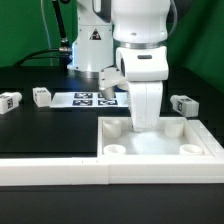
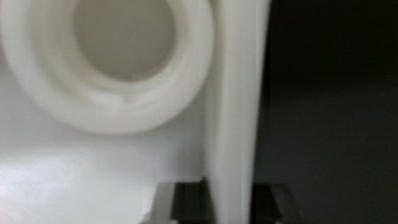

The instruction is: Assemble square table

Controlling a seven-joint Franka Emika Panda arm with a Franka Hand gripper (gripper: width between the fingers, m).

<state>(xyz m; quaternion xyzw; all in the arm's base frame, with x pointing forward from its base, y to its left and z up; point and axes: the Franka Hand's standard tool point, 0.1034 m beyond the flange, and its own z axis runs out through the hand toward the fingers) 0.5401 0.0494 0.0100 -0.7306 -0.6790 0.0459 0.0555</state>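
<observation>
The gripper point(image 1: 140, 124) is down on the square tabletop point(image 1: 165, 148), lower right in the exterior view. Whether its jaws are apart or clamped can't be told. The slab looks light, stiff and slick, and the raised rim point(image 2: 231, 90) looks the best hold.

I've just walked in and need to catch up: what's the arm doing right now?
The Panda's gripper is lowered onto the square tabletop, which lies socket side up in the corner of the L-shaped barrier wall. The wrist view shows a round socket and the raised rim up close. I cannot tell whether the gripper is shut. The tagged legs lie loose on the black table, and the visible sockets are empty.
</observation>
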